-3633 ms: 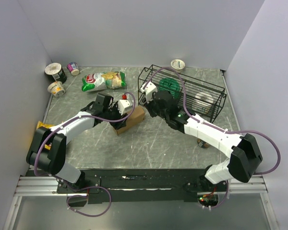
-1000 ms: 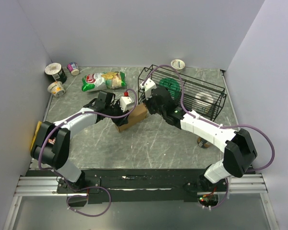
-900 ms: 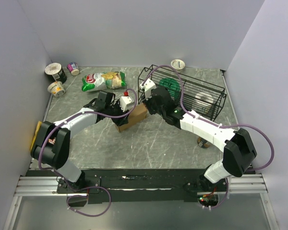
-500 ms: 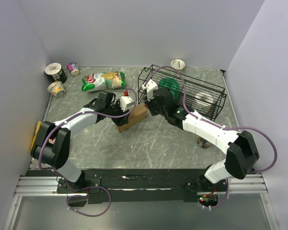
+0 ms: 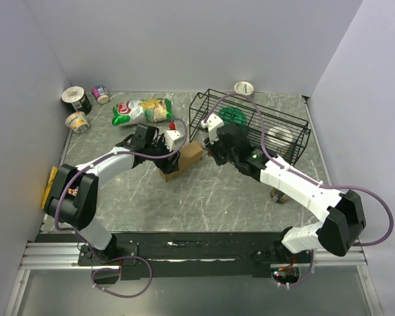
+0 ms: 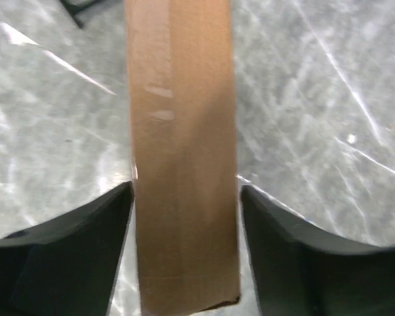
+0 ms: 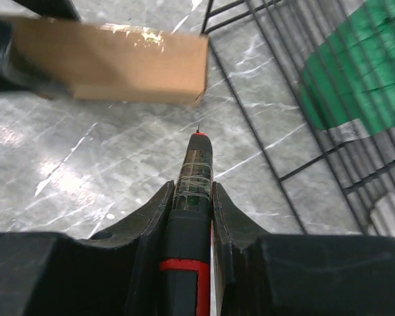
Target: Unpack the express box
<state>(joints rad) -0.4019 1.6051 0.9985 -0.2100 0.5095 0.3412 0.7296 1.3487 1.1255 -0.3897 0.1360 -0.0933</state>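
The express box [image 5: 186, 158] is a small brown carton lying on the table's middle, one end toward the basket. My left gripper [image 5: 167, 147] is opening around it; in the left wrist view the box [image 6: 183, 151] runs between both fingers [image 6: 92, 230], which touch its long sides. My right gripper [image 5: 215, 149] is shut on a black pen-like tool with a red band [image 7: 196, 164]. The tool's tip points at the table just short of the box's end [image 7: 112, 59], not touching it. The right gripper [image 7: 192, 187] is a little to the right of the box.
A black wire basket [image 5: 296, 128] with a green item [image 5: 232, 117] and a white roll stands right behind my right gripper. A chip bag [image 5: 141, 110] lies at the back. Cups stand at the back left [image 5: 74, 97] and behind the basket [image 5: 244, 87].
My right gripper has drawn back to the right, away from the box's end, with the tool still in it. My left gripper has shifted a little and the box has barely moved over the last second.
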